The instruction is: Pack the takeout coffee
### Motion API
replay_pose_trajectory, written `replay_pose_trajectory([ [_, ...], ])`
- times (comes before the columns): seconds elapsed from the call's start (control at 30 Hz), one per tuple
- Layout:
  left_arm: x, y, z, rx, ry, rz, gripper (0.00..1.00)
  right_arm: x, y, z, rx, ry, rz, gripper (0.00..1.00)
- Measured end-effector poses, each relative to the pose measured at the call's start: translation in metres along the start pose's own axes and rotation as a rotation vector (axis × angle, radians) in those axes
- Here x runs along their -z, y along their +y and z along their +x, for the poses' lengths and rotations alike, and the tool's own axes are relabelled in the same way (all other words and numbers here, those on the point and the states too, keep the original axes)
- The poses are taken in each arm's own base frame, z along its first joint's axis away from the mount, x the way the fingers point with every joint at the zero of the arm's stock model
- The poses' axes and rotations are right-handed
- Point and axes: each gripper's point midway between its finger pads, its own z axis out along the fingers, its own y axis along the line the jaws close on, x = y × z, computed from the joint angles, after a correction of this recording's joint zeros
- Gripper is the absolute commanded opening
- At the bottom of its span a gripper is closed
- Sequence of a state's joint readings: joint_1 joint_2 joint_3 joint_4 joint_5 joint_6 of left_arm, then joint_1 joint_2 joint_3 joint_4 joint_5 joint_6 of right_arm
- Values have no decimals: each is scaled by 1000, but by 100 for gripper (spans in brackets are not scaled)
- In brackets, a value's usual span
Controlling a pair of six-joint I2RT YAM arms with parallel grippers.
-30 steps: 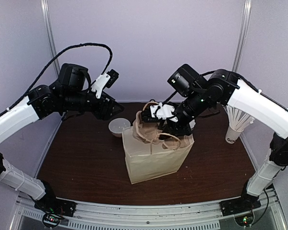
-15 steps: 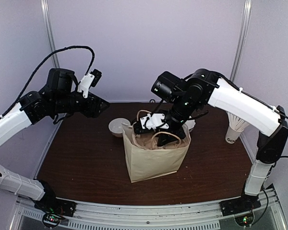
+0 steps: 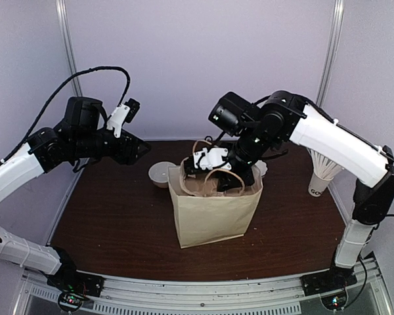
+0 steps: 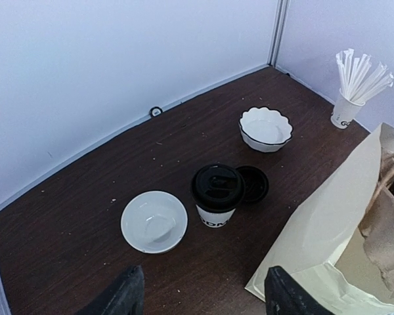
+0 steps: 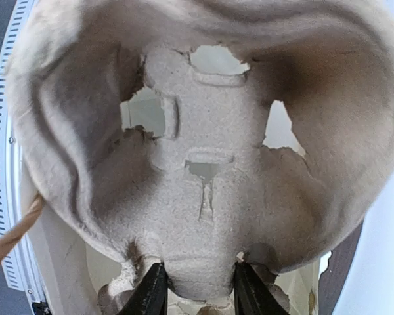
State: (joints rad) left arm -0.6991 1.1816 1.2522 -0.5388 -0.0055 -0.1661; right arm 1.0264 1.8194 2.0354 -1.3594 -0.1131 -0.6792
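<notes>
1. The paper bag [image 3: 213,216] had slumped and leaned a second earlier. Now it stood squarer with its mouth open, so I judged it ready to take the load.
2. My right arm [image 3: 328,134] reached in from the bag's right. It arched over the bag with the wrist bent down into the mouth.
3. My left arm [image 3: 26,164] had drawn back, away from the bag's left side. It hung high and well clear, with the wrist looking down behind the bag.
4. The pulp carrier [image 5: 203,197] hung in the bag's mouth. My right claw [image 5: 198,283] was clamped on the tab at its edge. Seating the carrier looked to be the step in hand.
5. My left claw [image 4: 203,298] stood spread wide with nothing in it.
6. The coffee cup [image 4: 215,213] was not yet packed. It stood upright on the table behind the bag's left side, clear of the bag.
7. Its lid [image 4: 217,186] sat on top, and a spare lid [image 4: 255,184] lay touching it on the side toward the bag.
</notes>
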Motion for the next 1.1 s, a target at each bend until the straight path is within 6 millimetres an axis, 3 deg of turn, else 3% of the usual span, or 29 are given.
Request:
replay_pose_trajectory([
  [0.23, -7, -36, 5, 32, 37, 211, 69, 37, -7, 1, -50, -54, 86, 34],
  [0.37, -19, -62, -1, 77, 75, 360, 68, 41, -6, 2, -56, -58, 89, 34],
  [0.5, -28, -75, -11, 87, 88, 437, 66, 38, -3, 6, -49, -44, 78, 34],
  [0.87, -27, -66, -12, 86, 83, 383, 69, 28, 11, 19, -22, 20, 11, 34],
  [1.1, -22, -60, -6, 85, 82, 345, 69, 6, 17, 27, -9, 93, -48, 33],
])
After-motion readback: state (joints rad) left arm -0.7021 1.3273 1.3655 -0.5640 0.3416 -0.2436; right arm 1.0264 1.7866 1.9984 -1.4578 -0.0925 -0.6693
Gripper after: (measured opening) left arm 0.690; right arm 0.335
